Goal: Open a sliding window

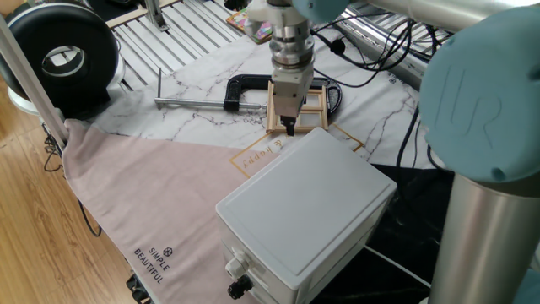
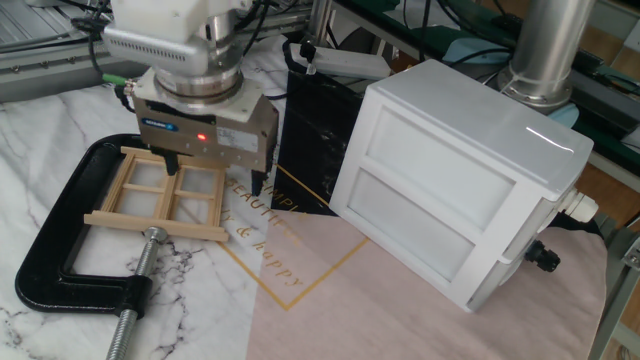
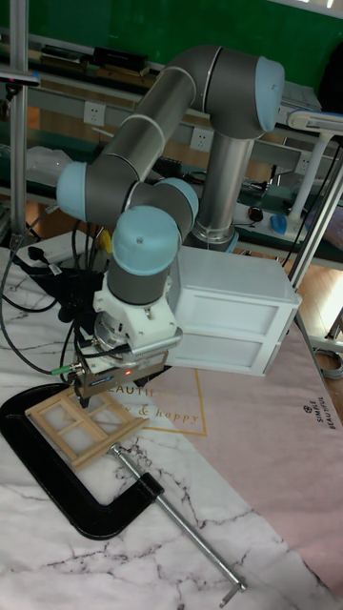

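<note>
A small light-wood sliding window (image 2: 165,195) with thin crossbars lies flat inside a black clamp (image 2: 70,270) on the marble table (image 2: 40,120); the gripper (image 2: 215,180), fingers spread, straddles one of its edges, gripping nothing.

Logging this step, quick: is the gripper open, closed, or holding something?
Gripper: open, holding nothing; its fingers straddle one edge of the window.

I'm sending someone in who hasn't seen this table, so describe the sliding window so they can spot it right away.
Start at the big white box, then look to the marbled end of the table, where a black C-clamp lies flat. The window sits inside the clamp's jaws, under the gripper. It is the only pale wooden thing there, a small square frame with thin crossbars.
</note>
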### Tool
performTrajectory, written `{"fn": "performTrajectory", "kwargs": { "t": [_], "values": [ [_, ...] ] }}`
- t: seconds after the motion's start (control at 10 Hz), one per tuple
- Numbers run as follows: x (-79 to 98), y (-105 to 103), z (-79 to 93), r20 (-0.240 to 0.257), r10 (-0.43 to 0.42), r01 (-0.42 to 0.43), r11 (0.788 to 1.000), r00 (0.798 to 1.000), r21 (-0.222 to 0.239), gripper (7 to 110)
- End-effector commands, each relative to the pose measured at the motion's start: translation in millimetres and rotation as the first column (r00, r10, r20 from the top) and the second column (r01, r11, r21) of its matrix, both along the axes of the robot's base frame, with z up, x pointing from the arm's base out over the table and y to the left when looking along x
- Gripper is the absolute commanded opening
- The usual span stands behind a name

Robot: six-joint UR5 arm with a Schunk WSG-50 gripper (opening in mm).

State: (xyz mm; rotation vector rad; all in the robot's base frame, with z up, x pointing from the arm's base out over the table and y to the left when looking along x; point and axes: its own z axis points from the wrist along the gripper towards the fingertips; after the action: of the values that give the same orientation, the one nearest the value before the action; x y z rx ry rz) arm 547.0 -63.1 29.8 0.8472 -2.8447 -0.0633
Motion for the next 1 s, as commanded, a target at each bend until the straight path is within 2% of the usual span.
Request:
{"fn": "performTrajectory", "kwargs": {
  "t": [0.0, 0.2, 0.4, 0.6, 0.7, 0.8, 0.9],
  "values": [
    [3.4, -12.3, 17.2, 0.065, 0.056, -0.060, 0.996, 0.996, 0.065, 7],
    [26.0, -14.0, 15.6, 0.157, 0.029, -0.039, 0.997, 0.987, 0.059, 7],
    [34.6, -4.2, 13.9, 0.182, 0.015, -0.030, 0.996, 0.983, 0.083, 7],
    [61.5, -18.3, 14.8, 0.285, -0.026, 0.019, 0.999, 0.958, 0.029, 7],
    [62.7, -7.6, 15.3, 0.287, -0.058, 0.038, 0.997, 0.956, 0.074, 7],
    [68.1, -12.6, 15.8, 0.307, -0.083, 0.068, 0.996, 0.948, 0.059, 7],
    [72.3, -8.4, 16.6, 0.320, -0.113, 0.092, 0.992, 0.941, 0.081, 7]
  ]
}}
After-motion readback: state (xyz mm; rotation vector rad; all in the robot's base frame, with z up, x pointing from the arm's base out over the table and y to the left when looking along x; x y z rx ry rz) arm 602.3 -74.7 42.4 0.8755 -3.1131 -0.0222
